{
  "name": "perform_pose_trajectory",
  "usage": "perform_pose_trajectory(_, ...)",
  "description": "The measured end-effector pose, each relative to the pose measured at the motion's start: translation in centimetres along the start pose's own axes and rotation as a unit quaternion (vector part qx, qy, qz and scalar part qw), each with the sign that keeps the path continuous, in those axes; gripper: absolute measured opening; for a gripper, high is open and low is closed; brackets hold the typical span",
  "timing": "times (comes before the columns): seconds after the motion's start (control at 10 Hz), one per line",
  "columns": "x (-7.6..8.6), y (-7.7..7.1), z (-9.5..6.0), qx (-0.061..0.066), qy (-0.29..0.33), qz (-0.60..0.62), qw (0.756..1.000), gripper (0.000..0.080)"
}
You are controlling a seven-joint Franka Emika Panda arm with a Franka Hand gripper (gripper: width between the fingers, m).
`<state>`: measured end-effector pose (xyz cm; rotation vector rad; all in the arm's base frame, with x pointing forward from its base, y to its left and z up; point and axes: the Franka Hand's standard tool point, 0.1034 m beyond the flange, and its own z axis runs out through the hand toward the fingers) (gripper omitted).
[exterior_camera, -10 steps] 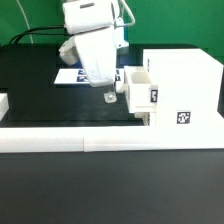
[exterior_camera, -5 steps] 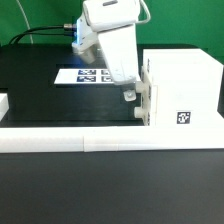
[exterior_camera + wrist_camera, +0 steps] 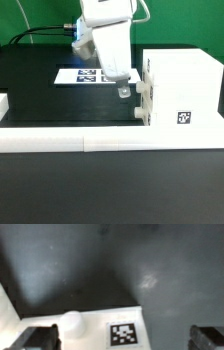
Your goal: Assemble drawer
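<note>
The white drawer box (image 3: pixel 185 85) stands on the black table at the exterior view's right. The inner drawer (image 3: pixel 146 97) sits pushed into its open side, with only its front and knob sticking out. My gripper (image 3: pixel 122 91) hangs just off that front, fingertips about level with its knob, and holds nothing. In the wrist view the gripper (image 3: pixel 125 339) is open, with dark fingertips (image 3: pixel 40 338) far apart at both edges. Between them lies a white drawer panel with a round knob (image 3: pixel 72 321) and a marker tag (image 3: pixel 123 332).
The marker board (image 3: pixel 82 75) lies on the table behind the arm. A long white rail (image 3: pixel 100 140) runs along the table's front edge. A small white part (image 3: pixel 3 103) shows at the exterior view's left edge.
The gripper swung toward the exterior view's right and the inner drawer slid further into the box. The gripper has since backed off slightly and risen a little.
</note>
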<state>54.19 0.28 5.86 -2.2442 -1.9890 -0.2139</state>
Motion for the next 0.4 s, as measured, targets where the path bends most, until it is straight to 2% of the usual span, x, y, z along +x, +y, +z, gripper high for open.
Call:
perform_pose_trajectory(0.2,-1.12,-1.1,-0.4,-0.01,-0.006,0.01,1.0,0.0648)
perform_pose_trajectory(0.4,-1.1,-1.06,-0.23,-0.009,-0.005,0.01,1.0,0.0648)
